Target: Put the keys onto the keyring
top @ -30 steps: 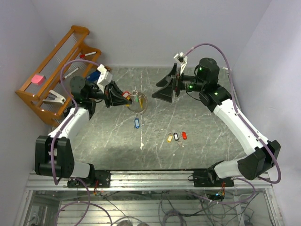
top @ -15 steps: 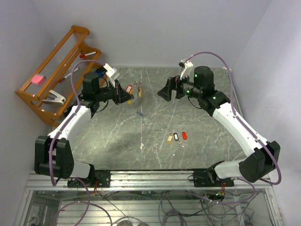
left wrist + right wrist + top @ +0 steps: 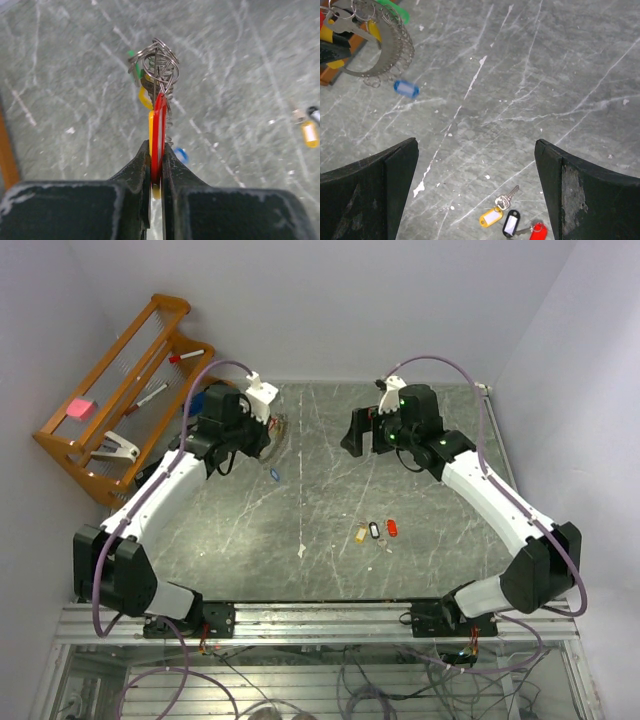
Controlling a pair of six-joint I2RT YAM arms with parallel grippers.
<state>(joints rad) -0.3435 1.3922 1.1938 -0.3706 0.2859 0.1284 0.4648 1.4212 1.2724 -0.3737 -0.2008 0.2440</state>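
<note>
Nearest the arm bases, three loose keys [image 3: 374,530] lie in a short row on the grey marbled bench [image 3: 230,540], right of centre. Their tags are yellow, black and red, left to right, close together. A small white fleck [image 3: 303,551] sits on the bench to their left, well apart from them.

Farther in, a blue tag [image 3: 275,476] shows below the left gripper. It is blurred, and I cannot tell whether it hangs from the keyring or lies on the bench.

The left gripper [image 3: 156,150] is raised above the bench's left half, its jaws pinched onto a red tag [image 3: 159,120] seen edge-on. A yellow sliver shows against that tag on its left side. Beyond the fingertips the keyring [image 3: 159,62] shows as a bunch of silvery wire loops. A yellow tag [image 3: 145,97] and a green tag [image 3: 131,62] hang just beside them. From the right wrist view the keyring also shows a grey curved band edged with many small rings.

The right gripper [image 3: 476,145] is level with the left one, across a clear gap. It points toward the keyring, its jaws spread wide with nothing between them. The loose keys lie below it, nearer the bases.

Farthest, against the left wall, a wooden rack [image 3: 100,415] leans. It holds a pink block [image 3: 78,408] and a red-capped pen [image 3: 186,357].
</note>
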